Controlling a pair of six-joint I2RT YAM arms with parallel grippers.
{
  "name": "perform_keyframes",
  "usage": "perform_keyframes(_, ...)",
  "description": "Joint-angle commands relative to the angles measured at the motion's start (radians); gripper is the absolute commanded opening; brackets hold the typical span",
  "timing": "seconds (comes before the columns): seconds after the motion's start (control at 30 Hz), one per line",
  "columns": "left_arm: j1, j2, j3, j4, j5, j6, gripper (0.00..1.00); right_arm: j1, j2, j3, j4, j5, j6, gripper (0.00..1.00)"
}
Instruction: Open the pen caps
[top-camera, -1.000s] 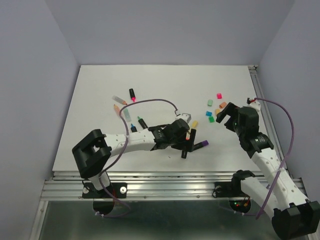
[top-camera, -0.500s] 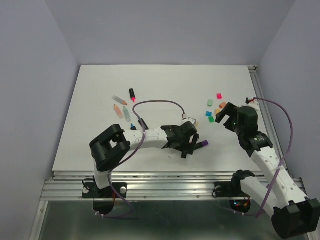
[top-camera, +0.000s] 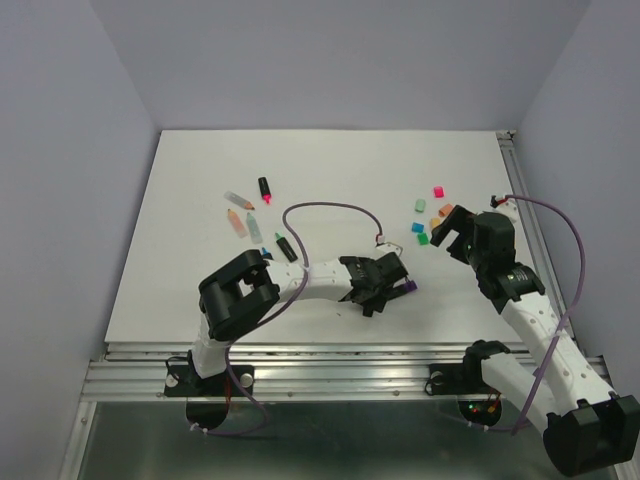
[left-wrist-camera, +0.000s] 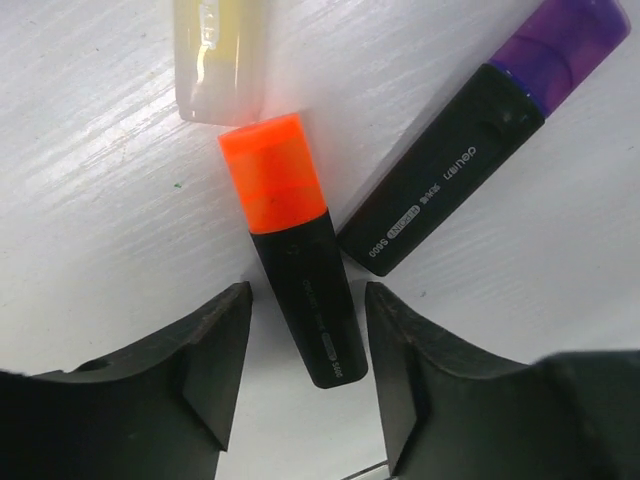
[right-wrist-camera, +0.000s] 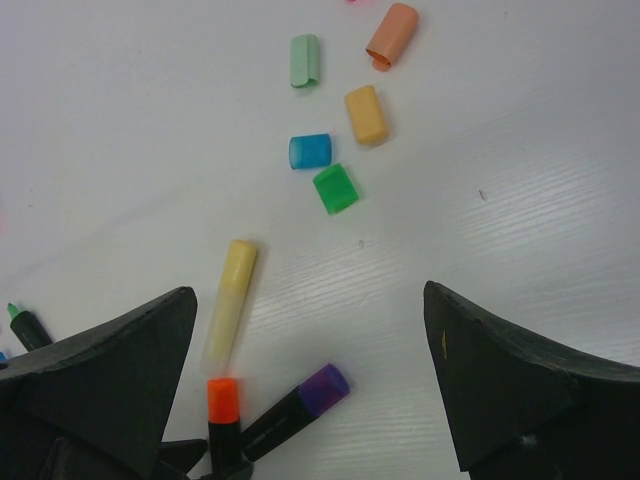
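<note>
Near the front edge of the bench (top-camera: 330, 170), the left hand (left-wrist-camera: 305, 300) is low over a marker and half open. Its two fingers stand on both sides of the black body (left-wrist-camera: 312, 310), with a thin gap on each side, so it does not yet hold anything. The orange cap (left-wrist-camera: 273, 173) is on this marker and points away from the hand. Just beside it lies a second black marker with its purple cap (left-wrist-camera: 560, 45) also on, and a pale yellow pen (left-wrist-camera: 220, 50). I judge the step in hand is gripping the orange marker. Next, the fingers must close firmly on the body and leave the cap free for the other hand. The right hand (right-wrist-camera: 308, 300) hangs farther to the right, wide open and empty, near the loose caps (right-wrist-camera: 334, 188) lying on the bench.
</note>
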Motion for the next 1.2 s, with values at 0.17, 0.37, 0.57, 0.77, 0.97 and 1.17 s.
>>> perform_keyframes(0.17,-0.004,0.052,-0.021,-0.092,-0.022,-0.012,0.18,-0.004,-0.009,-0.007,0.022,-0.010,-0.004,1.00)
perform_keyframes(0.37,-0.004,-0.029,-0.076,-0.100,-0.078,-0.064,0.00,-0.006,-0.006,-0.005,0.036,-0.157,-0.001,1.00)
perform_keyframes(0.57,-0.004,-0.222,-0.164,-0.052,-0.178,-0.109,0.00,-0.006,0.026,0.015,0.068,-0.387,-0.004,1.00)
perform_keyframes(0.77,-0.012,-0.373,-0.242,0.118,-0.177,-0.084,0.00,-0.001,0.054,-0.105,0.361,-0.763,0.226,1.00)
perform_keyframes(0.97,-0.015,-0.443,-0.265,0.233,-0.129,-0.044,0.00,0.169,-0.009,-0.100,0.429,-0.514,0.286,1.00)
perform_keyframes(1.17,-0.021,-0.495,-0.299,0.316,-0.092,-0.043,0.00,0.310,0.107,-0.054,0.427,-0.437,0.261,1.00)
